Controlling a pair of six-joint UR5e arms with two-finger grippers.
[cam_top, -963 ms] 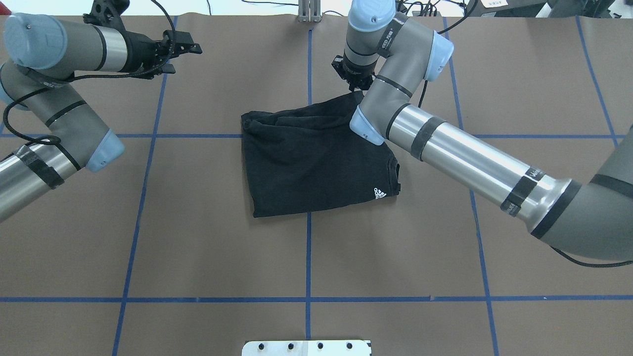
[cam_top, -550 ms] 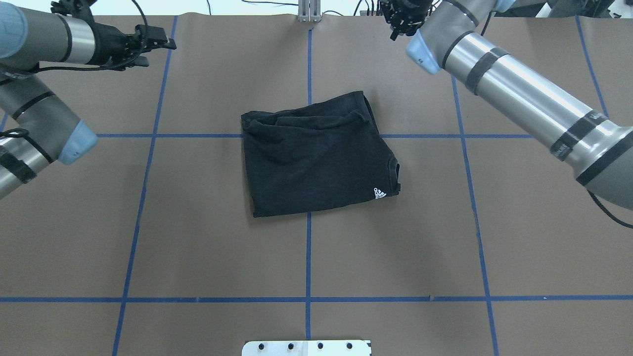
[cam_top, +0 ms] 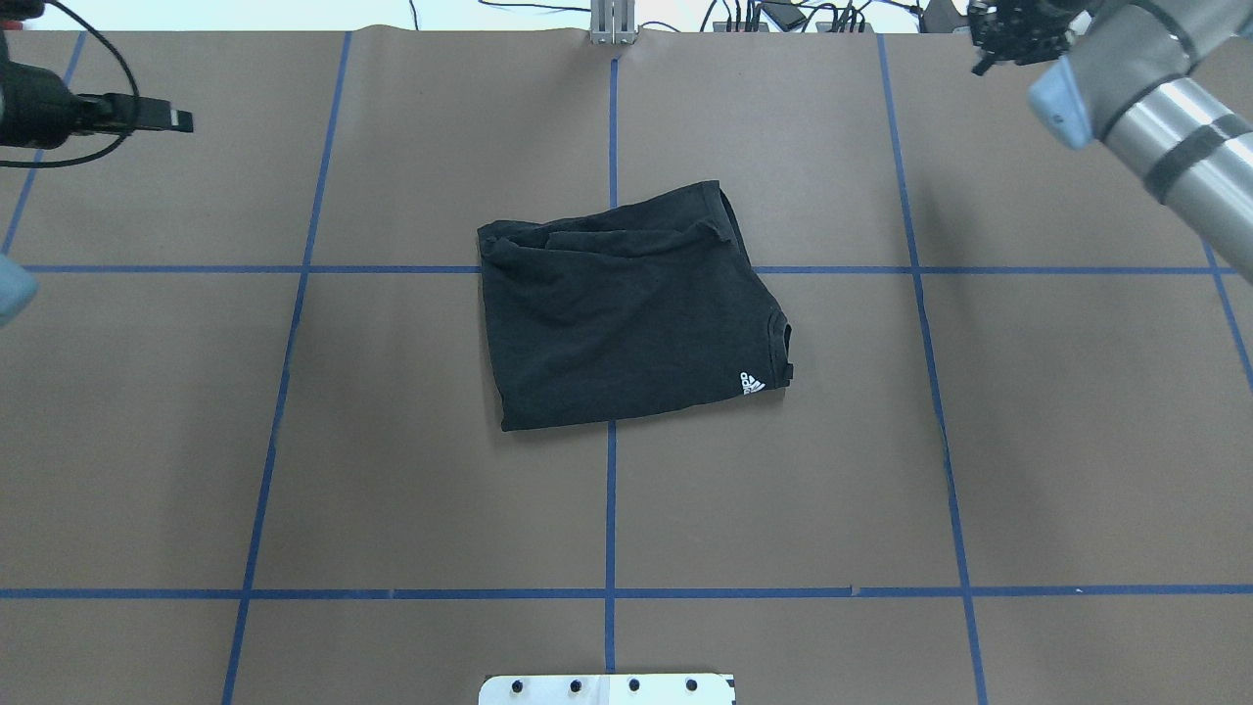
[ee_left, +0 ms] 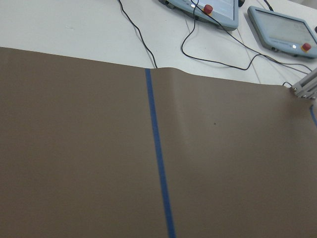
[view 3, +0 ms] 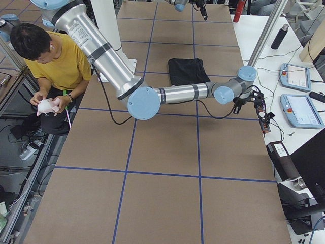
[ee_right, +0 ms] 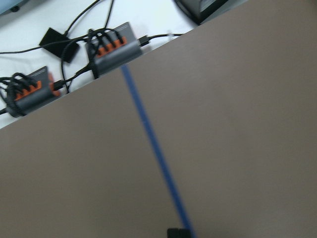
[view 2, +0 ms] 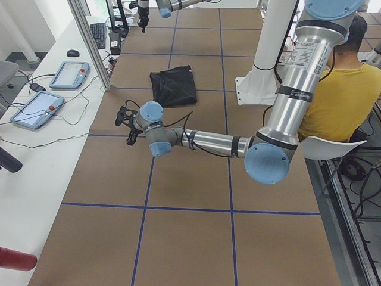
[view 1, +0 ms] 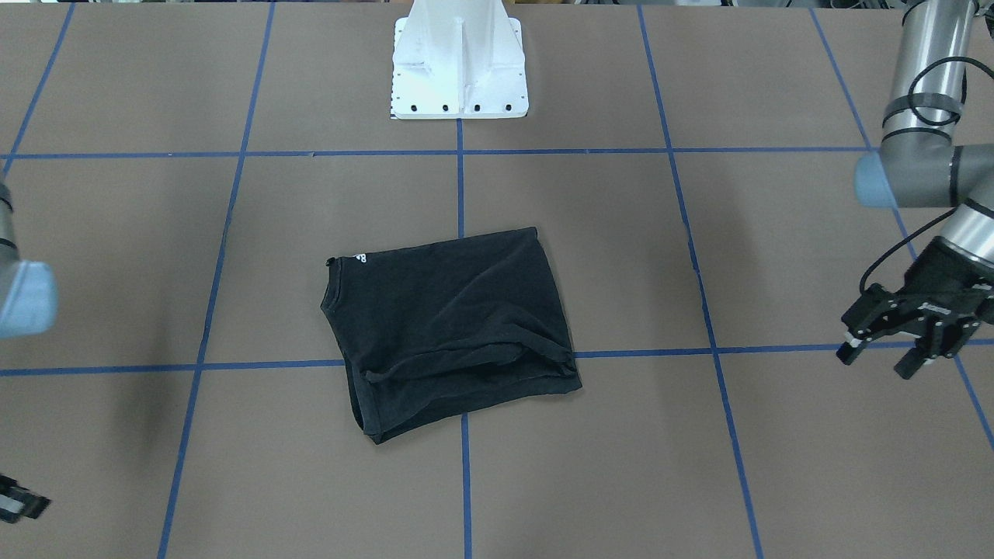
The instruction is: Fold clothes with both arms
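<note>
The right gripper [cam_top: 1013,37] is off the T-shirt's [cam_top: 626,323] far corner, withdrawn toward the counter's [cam_top: 392,490] far right edge; the left gripper [cam_top: 162,118] is further left.

Folded black T-shirt [view 1: 454,326] lies flat at the middle of the surface [view 1: 699,481], small white logo [view 1: 361,258] at its corner toward the white pedestal base [view 1: 458,70]. Left end effector [view 1: 881,359] hangs near the surface's edge on the robot's left, fingers apart, empty. Right end effector [view 1: 17,501] is mostly out of frame; state undetermined.
</note>
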